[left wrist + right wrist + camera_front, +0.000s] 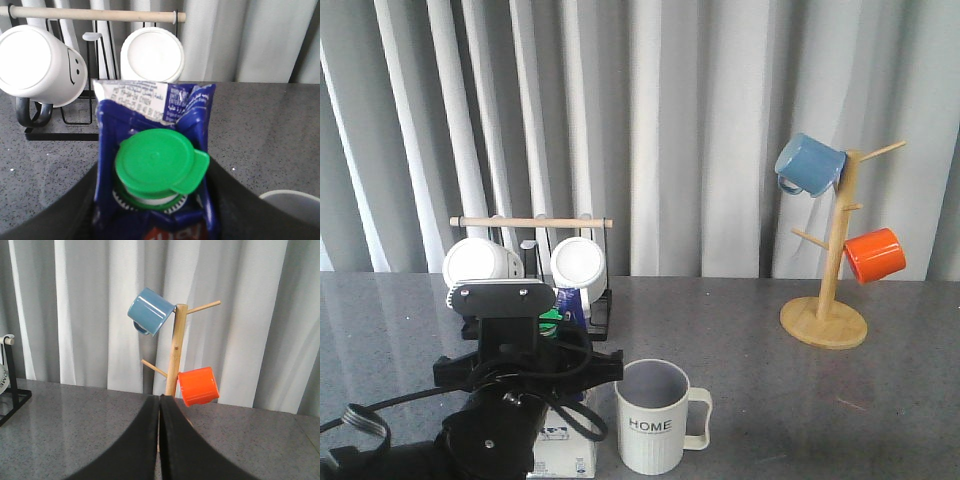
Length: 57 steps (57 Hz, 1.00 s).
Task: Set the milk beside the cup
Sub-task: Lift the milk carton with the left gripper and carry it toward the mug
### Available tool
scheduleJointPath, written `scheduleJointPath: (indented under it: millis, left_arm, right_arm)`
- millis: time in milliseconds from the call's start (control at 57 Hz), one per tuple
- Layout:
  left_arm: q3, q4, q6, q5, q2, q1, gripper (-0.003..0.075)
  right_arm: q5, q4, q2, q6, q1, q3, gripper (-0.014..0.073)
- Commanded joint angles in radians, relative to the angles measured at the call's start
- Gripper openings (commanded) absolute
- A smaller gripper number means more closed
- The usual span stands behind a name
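Left gripper (155,220) jaws clamped on the milk (155,170) at both sides below its green cap (157,162), carton standing just left of the cup (653,415), right gripper (160,440) jaws pressed together, holding nothing.

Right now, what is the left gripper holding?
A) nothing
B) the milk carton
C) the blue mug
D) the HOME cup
B: in the left wrist view the milk carton, with its green cap, sits clamped between the left gripper's dark fingers, while the HOME cup stands free on the table beside it.
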Motion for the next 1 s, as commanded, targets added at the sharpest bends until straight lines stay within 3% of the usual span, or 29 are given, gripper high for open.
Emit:
scheduleJointPath:
  millis: [0,736,982]
  left_arm:
    - [-0.023,0.01,0.002,-0.008,-0.024,-0.006,-0.0006]
    - [-0.023,0.008,0.002,0.0,-0.024,-0.005,-0.0006]
    - [-0.023,0.008,0.002,0.004,-0.025,-0.005,0.0031]
  right_arm:
    - [-0.076,-0.008,-0.011,-0.001,-0.005,-0.035,-0.0008]
    - [-0.076,-0.008,-0.011,0.003,-0.005,-0.035,-0.0008]
    - [-0.076,-0.008,-0.011,0.003,-0.005,-0.035,-0.0008]
